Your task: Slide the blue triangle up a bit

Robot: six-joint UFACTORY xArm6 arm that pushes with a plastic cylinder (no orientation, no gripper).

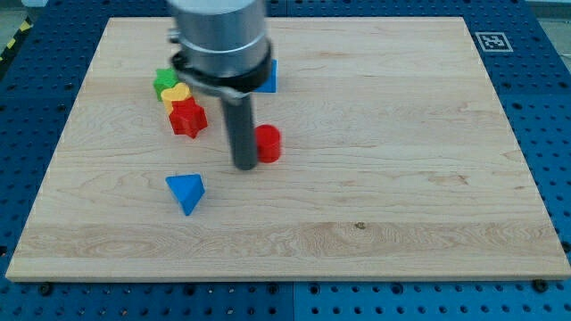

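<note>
The blue triangle lies on the wooden board, left of centre and toward the view's bottom. My tip rests on the board up and to the right of the triangle, clearly apart from it. The tip stands right beside the red cylinder, on its left side.
A red star, a yellow block and a green block cluster at the view's upper left. Another blue block is partly hidden behind the arm's body. A marker tag sits at the board's top right corner.
</note>
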